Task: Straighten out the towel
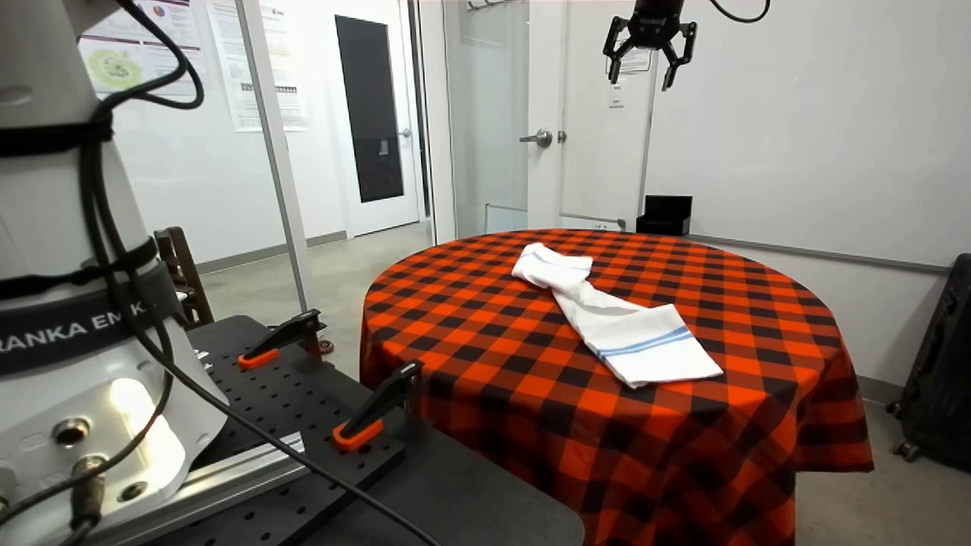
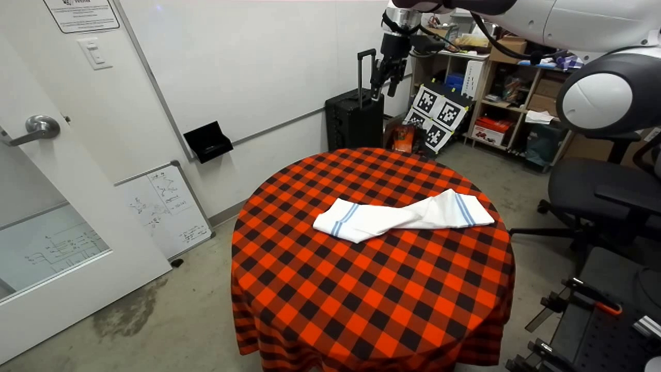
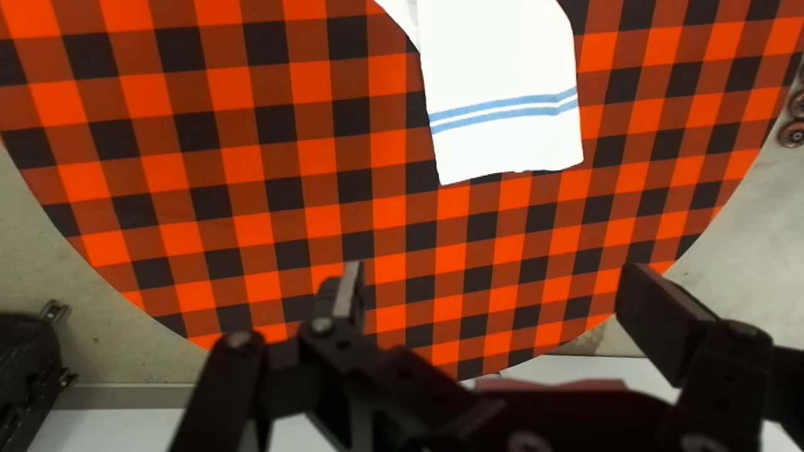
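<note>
The white towel (image 1: 607, 326) lies twisted and bunched across its middle on the red-and-black checked tablecloth (image 1: 470, 318). In an exterior view, both flat ends of the towel (image 2: 377, 219) show blue stripes, and the narrow twist lies between them. In the wrist view, one striped end of the towel (image 3: 502, 69) lies flat at the top, and the rest runs out of frame. My gripper (image 1: 641, 82) is high above the table, apart from the towel. It also shows in an exterior view (image 2: 383, 94). In the wrist view its fingers (image 3: 492, 270) are wide apart with nothing between them.
The round table's edge (image 2: 240, 258) curves around the towel. A black mounting table with orange-tipped clamps (image 1: 379, 409) stands beside it at the robot's base (image 1: 83, 394). A whiteboard wall (image 2: 268, 67), a black suitcase (image 2: 353, 121) and an office chair (image 2: 599, 191) stand around the table.
</note>
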